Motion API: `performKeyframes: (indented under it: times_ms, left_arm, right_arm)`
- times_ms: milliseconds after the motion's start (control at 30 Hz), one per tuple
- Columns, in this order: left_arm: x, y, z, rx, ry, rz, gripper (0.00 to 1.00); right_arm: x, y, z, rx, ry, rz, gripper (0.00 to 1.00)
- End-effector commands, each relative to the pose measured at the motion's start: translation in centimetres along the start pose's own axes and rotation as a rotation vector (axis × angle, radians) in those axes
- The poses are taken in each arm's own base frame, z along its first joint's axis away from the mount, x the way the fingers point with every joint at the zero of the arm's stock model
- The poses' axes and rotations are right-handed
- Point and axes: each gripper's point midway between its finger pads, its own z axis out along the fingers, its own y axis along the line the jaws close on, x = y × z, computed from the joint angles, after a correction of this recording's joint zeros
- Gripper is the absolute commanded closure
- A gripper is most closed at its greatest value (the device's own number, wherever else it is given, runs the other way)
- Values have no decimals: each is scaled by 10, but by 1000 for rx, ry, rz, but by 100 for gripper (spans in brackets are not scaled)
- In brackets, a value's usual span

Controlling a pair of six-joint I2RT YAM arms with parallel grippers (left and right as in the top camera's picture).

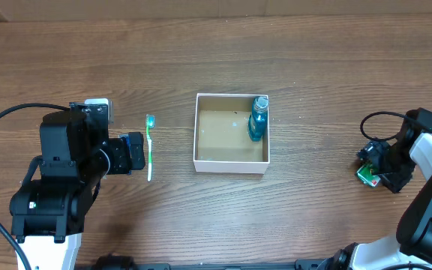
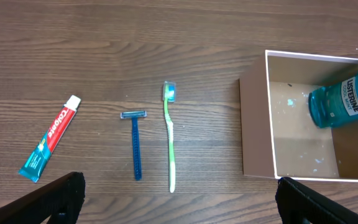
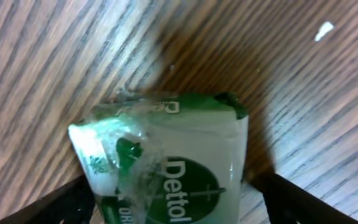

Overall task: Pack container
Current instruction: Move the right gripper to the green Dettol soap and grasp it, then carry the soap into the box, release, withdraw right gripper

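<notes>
Seen from overhead, at mid-table, the white container point(image 1: 231, 166) holds a blue Listerine bottle point(image 1: 258, 118) against its right wall. Left of the container lies a green toothbrush point(image 1: 150, 146), then the left gripper point(image 1: 132, 152); well right of the container sits the right gripper point(image 1: 385, 171).

Left wrist view: fingers point(image 2: 55, 199) spread wide; toothbrush, blue razor point(image 2: 135, 146) and Colgate toothpaste point(image 2: 50, 138) lie left of the container.

Right wrist view: fingers point(image 3: 61, 205) flank a Dettol soap pack point(image 3: 179, 162); they do not pinch it yet.

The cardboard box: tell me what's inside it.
One blue mouthwash bottle lies in the box, along its right wall in the overhead view. The rest of the brown floor shows bare. The patch under the bottle is covered.
</notes>
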Motion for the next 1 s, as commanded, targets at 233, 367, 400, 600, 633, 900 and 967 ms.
performKeyframes:
  times_ms: [233, 367, 400, 600, 633, 900, 967]
  left_arm:
    - [-8, -5, -7, 18, -27, 0, 0]
    - [-8, -5, -7, 18, -27, 0, 0]
    - [-8, -5, -7, 18, -27, 0, 0]
    - [-8, -5, -7, 17, -27, 0, 0]
    - [-9, -5, -7, 17, -28, 0, 0]
    - [-9, -5, -7, 17, -28, 1, 0]
    - [-9, -5, -7, 17, -28, 0, 0]
  right_arm:
    - [4, 2, 6, -9, 24, -2, 45]
    - [4, 3, 6, -10, 21, -2, 53]
    - [3, 3, 6, -10, 21, -2, 53]
    - [-9, 8, -5, -23, -6, -2, 64]
    - [-14, 11, -11, -28, -17, -3, 67]
    - [-44, 87, -134, -226, -242, -222, 91]
    - [-27, 117, -178, -265, -298, -370, 91]
